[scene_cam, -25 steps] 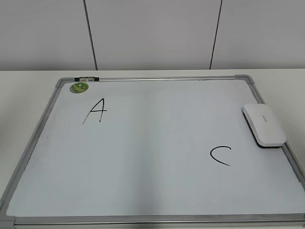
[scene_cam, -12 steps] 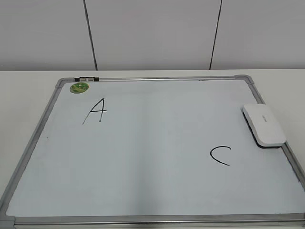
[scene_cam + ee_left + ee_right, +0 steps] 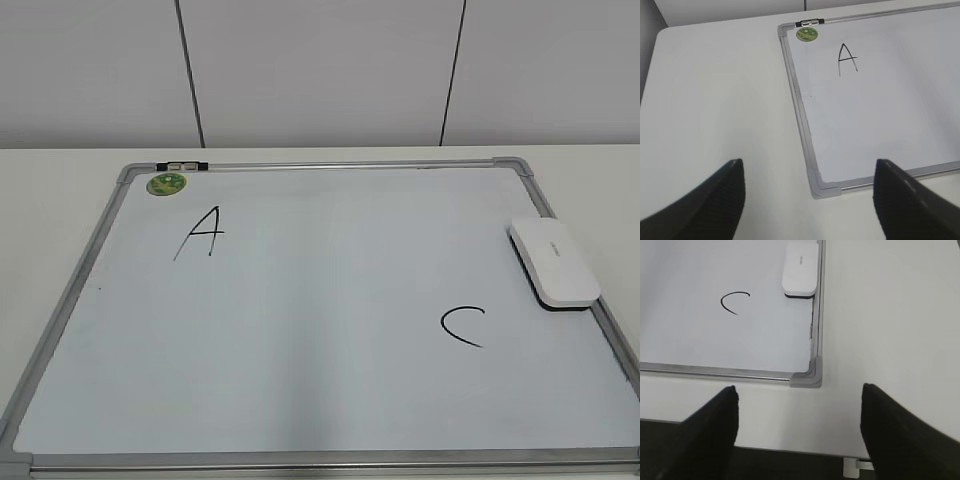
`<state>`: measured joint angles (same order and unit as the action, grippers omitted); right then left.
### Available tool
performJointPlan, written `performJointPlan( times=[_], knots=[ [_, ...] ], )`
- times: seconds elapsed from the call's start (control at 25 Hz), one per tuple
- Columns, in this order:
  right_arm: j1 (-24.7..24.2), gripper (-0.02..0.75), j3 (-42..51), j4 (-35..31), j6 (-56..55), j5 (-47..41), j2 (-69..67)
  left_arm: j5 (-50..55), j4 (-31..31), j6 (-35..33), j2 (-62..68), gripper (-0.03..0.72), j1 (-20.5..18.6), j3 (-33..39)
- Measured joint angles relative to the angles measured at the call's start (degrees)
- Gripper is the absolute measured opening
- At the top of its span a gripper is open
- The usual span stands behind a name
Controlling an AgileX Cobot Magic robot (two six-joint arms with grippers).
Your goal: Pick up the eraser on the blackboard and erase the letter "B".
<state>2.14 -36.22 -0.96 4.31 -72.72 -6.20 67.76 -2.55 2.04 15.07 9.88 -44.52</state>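
The eraser (image 3: 555, 261) lies on the right edge of the blackboard (image 3: 320, 168), above the black "C" (image 3: 462, 325); it also shows in the right wrist view (image 3: 800, 268). A black "A" (image 3: 203, 232) is at the board's upper left. No letter "B" shows anywhere on the board. My left gripper (image 3: 807, 172) is open and empty above the board's near left corner (image 3: 822, 186). My right gripper (image 3: 799, 402) is open and empty above the near right corner (image 3: 810, 377). Neither gripper shows in the exterior view.
A round green sticker (image 3: 166, 183) and a small clip (image 3: 180, 164) sit at the board's top left. White table (image 3: 715, 100) surrounds the board; its front edge (image 3: 790, 447) lies just below my right gripper. A white panelled wall stands behind.
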Motion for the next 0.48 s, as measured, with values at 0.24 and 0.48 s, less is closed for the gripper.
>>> performJointPlan(
  times=[0.24, 0.48],
  knots=[
    [0.0, 0.585, 4.03, 0.03, 0.0, 1.3, 0.1, -0.86, -1.24, 0.0, -5.41, 0.57, 0.0, 8.42],
    [0.0, 0.585, 5.3, 0.13, 0.0, 3.23, 0.1, -2.97, -1.28, 0.0, -5.99, 0.564, 0.0, 14.51]
  ],
)
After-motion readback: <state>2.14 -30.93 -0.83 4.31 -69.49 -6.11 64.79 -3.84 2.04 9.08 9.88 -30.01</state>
